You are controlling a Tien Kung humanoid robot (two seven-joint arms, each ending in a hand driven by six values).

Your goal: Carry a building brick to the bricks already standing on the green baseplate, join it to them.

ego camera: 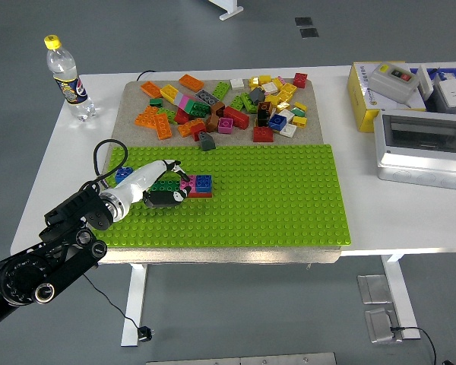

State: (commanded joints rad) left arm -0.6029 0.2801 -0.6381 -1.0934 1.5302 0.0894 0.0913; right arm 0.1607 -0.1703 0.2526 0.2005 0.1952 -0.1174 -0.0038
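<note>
Robotics lab, white table [53, 182], grey floor, electrical boxes [422, 148]

Right of the brick cluster [191, 185], your green baseplate [273, 198] lies bare to its right edge and near edge. Behind the cluster, the loose brick pile [224, 103] crowds the far mat. Left of the cluster, the left hand [161, 187] covers the approach.
</note>
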